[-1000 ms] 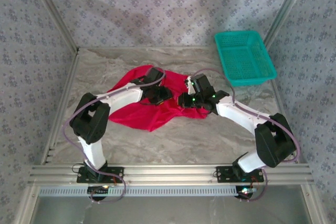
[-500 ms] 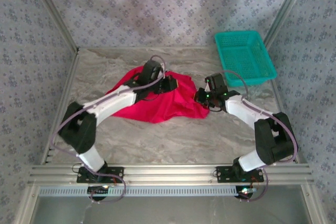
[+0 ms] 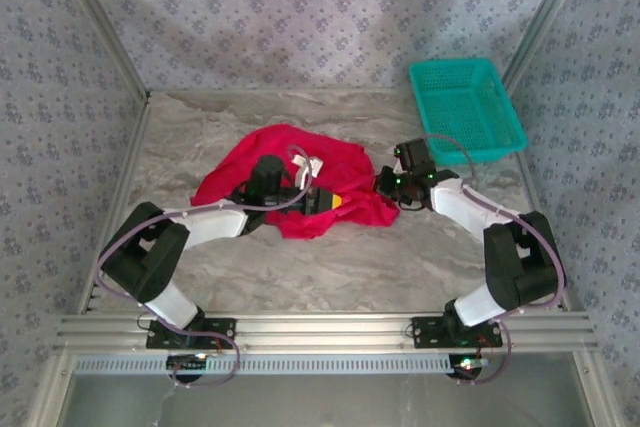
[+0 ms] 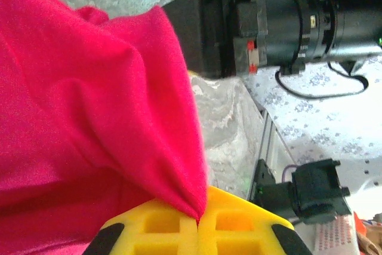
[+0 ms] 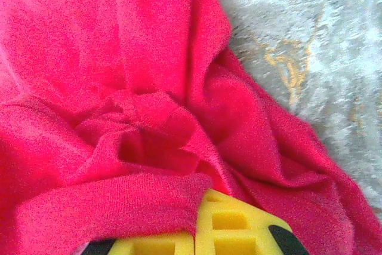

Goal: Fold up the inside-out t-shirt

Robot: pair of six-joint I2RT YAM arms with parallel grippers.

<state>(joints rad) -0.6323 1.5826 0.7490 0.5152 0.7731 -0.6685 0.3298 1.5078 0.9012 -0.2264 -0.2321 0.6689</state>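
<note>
The red t-shirt (image 3: 300, 162) lies bunched near the middle of the marbled tabletop (image 3: 300, 277). The left gripper (image 3: 330, 201) pinches a fold at the shirt's near edge, jaws pressed together. The right gripper (image 3: 383, 183) nips the hem at its right edge. A teal mesh basket (image 3: 465, 65) sits in the far right corner.
</note>
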